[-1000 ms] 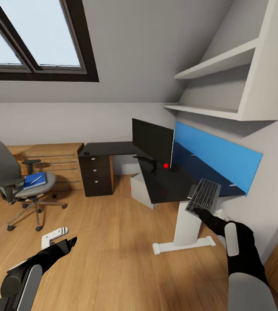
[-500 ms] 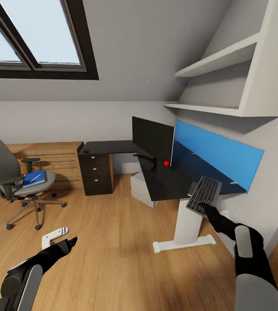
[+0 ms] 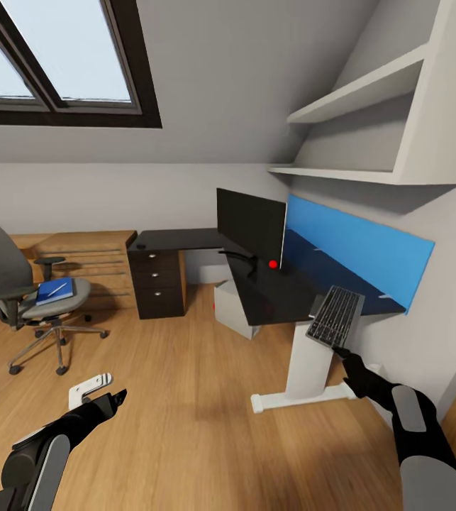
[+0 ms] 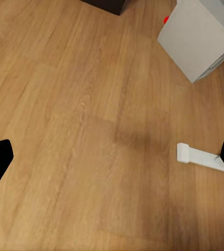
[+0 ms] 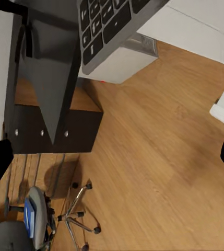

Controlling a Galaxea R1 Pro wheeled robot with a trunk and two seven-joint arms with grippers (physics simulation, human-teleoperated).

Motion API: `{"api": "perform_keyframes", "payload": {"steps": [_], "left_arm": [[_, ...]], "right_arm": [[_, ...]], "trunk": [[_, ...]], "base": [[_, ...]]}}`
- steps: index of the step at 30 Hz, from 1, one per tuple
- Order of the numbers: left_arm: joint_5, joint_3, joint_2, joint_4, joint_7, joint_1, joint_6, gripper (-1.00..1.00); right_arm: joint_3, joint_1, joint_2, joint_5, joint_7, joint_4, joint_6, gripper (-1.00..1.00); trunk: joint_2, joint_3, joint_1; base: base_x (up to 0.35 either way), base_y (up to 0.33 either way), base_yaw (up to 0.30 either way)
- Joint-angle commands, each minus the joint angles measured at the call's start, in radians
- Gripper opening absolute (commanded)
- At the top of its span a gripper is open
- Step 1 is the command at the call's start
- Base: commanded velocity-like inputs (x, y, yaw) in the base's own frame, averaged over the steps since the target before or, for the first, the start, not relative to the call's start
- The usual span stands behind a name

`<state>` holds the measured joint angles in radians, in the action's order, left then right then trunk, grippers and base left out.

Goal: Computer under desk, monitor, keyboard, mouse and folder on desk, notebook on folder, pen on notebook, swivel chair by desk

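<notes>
The keyboard [image 3: 335, 316] lies tilted at the near end of the black desk [image 3: 270, 291], its near edge seeming to stick out past the rim. Just below and short of it, my right gripper [image 3: 345, 353] is open and holds nothing; the keyboard [image 5: 112, 26] shows ahead of that gripper [image 5: 112, 157]. The monitor [image 3: 250, 228] stands on the desk. Under the desk sits the computer [image 3: 235, 310]. The swivel chair [image 3: 22, 294] is far left, carrying the blue folder [image 3: 54, 291] with the pen [image 3: 59, 289] on it. My left gripper [image 3: 114, 396] hangs open over the floor.
A black drawer unit [image 3: 158, 284] holds up the desk's left wing, and a wooden chest [image 3: 86, 259] stands behind the chair. The desk's white foot [image 3: 302, 401] juts onto the wooden floor. White shelves [image 3: 355, 142] and a blue wall panel [image 3: 369, 248] hang above the desk.
My right gripper has let go of the keyboard and drawn back and down from it. The keyboard stays on the desk's end. The left arm has not moved.
</notes>
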<state>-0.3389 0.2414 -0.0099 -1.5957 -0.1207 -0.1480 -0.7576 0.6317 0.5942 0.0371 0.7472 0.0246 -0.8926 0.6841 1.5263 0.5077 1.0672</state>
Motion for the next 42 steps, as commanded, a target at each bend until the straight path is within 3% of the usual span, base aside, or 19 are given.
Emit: {"api": "perform_keyframes", "payload": {"steps": [1,5,14,19,35,42], "left_arm": [[-0.011,0.001,-0.001,-0.001,-0.008,-0.001,-0.005,1.0],[-0.011,0.001,-0.001,-0.001,-0.008,-0.001,-0.005,1.0],[-0.011,0.001,-0.001,-0.001,-0.008,-0.001,-0.005,1.0],[-0.011,0.001,-0.002,0.0,-0.008,-0.001,-0.005,1.0],[-0.011,0.001,-0.002,0.0,-0.008,-0.001,-0.005,1.0],[-0.011,0.001,-0.002,0.0,-0.008,-0.001,-0.005,1.0]], "right_arm": [[0.003,0.001,0.0,0.006,0.004,0.0,0.0,1.0],[0.003,0.001,0.001,0.029,0.014,0.002,-0.02,1.0],[0.003,0.001,0.002,0.033,0.018,0.003,-0.027,1.0],[0.003,0.001,0.005,0.032,0.111,0.004,-0.027,1.0],[0.006,0.001,0.014,0.032,0.258,0.01,-0.028,1.0],[0.008,-0.022,0.042,0.032,0.449,0.038,-0.028,1.0]], "trunk": [[0.008,0.004,0.004],[0.036,0.017,0.019],[0.099,0.045,0.054],[0.134,0.061,0.073],[0.246,0.111,0.134],[0.295,0.133,0.161]], "base": [[0.0,0.0,0.0],[0.0,0.0,0.0],[0.0,0.0,0.0],[0.0,0.0,0.0],[0.0,0.0,0.0],[0.0,0.0,0.0]]}}
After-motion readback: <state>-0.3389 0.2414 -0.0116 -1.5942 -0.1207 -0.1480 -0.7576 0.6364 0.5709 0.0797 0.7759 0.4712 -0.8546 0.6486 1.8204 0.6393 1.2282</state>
